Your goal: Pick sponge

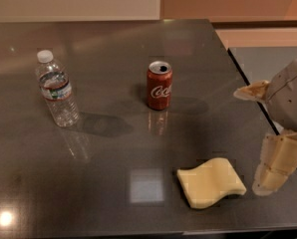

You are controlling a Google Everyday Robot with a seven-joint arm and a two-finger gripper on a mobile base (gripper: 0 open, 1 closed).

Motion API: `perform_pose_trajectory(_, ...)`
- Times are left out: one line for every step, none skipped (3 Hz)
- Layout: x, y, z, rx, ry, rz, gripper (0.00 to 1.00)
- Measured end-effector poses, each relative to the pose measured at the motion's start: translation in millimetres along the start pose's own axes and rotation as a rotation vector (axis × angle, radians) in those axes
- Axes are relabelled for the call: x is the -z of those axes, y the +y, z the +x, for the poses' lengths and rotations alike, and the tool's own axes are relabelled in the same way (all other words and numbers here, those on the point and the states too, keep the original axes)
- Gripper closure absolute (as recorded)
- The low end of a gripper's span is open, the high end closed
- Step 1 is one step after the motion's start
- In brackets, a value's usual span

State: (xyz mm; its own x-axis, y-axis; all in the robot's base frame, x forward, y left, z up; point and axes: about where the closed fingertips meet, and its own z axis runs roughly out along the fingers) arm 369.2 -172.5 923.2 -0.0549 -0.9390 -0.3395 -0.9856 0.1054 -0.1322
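Note:
The sponge [210,182], a flat pale yellow foam block with wavy edges, lies on the dark table [113,183] near its front right. My gripper [250,141] hangs at the right edge of the view, just right of the sponge and a little above the table. It is open and empty. One cream finger [251,90] points left higher up, and the other finger [275,166] reaches down close to the sponge's right end without touching it.
A red cola can [159,84] stands upright in the middle of the table. A clear water bottle [57,89] stands upright at the left. The table's right edge runs just behind the gripper, with a second grey surface [268,63] beyond it.

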Motion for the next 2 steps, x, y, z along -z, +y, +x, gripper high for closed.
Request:
perform_pose_trajectory(-20.8,16.4,-1.8,0.040,-0.023,-0.028,0.00)
perform_pose_trajectory(-42.0,29.4,-2.0,0.073,-0.041,-0.059,0.00)
